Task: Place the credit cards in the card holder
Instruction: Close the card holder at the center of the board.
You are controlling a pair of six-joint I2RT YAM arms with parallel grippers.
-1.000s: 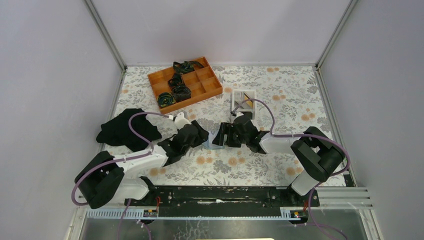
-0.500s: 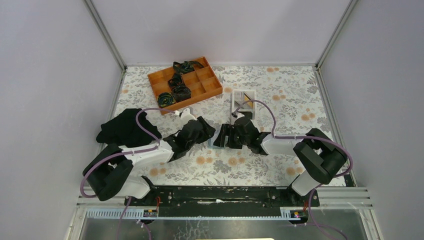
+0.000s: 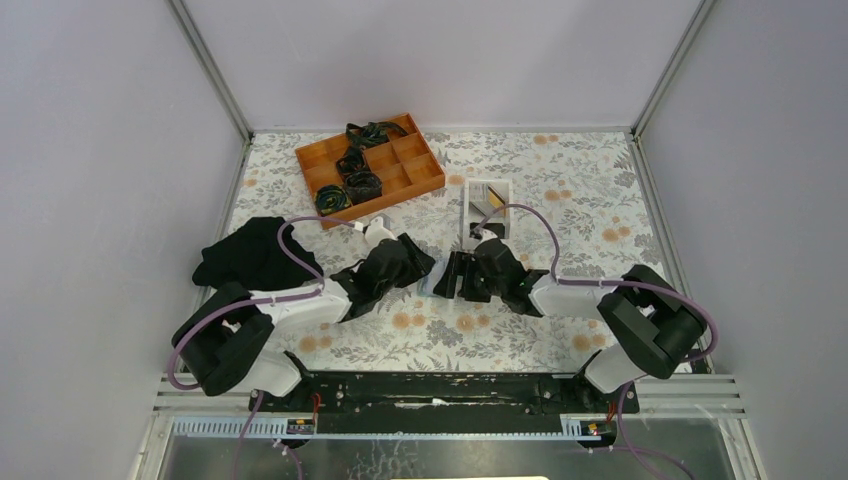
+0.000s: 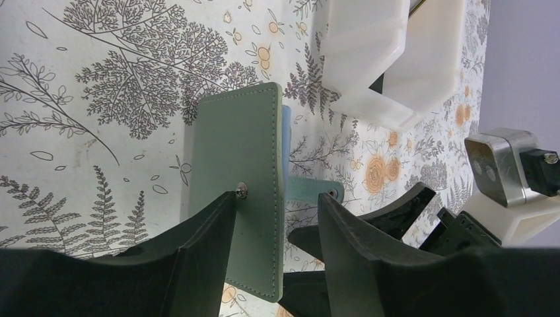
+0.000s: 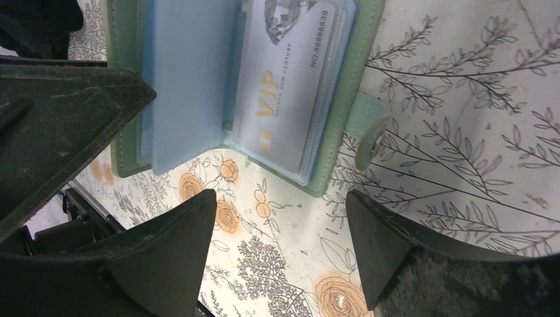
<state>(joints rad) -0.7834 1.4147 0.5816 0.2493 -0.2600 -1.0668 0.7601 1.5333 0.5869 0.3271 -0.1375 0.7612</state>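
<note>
Two grippers crowd the card holder (image 4: 238, 145) at the middle of the table (image 3: 590, 190). From above only a sliver of it shows between them, just near of the white tray (image 3: 468, 205).

The left gripper (image 4: 276, 198) straddles one sage-green cover, which stands up on edge. One finger lies against the cover's outer face by the metal snap stud (image 4: 242, 190). The other stands off on the inner side with a gap showing, so whether the cover is actually pinched cannot be told. One end of that cover is hidden behind the fingers.

The right gripper (image 5: 280, 197) hangs over the open holder with its jaws spread wide and nothing between them. In its view the left arm's black finger masks much of one cover, and the picture's top edge cuts the holder off.

A pale blue leaf (image 5: 188, 79) lies beside a silver-grey credit card (image 5: 284, 79) in a clear sleeve; whether more cards sit behind it cannot be told. The card reads "VIP" in gold, with small print ending "NEW CENTURY" and a number beginning "NO." followed by eights; its last digits are unsure. A diamond picture on the card is cut off. The closing strap (image 5: 365, 129) sticks out from the holder's edge, its end curled up off the table.

At the far left, an orange compartment box (image 3: 412, 160) holds dark rolled items too small to name. A black cloth (image 3: 250, 260) lies at the left.
</note>
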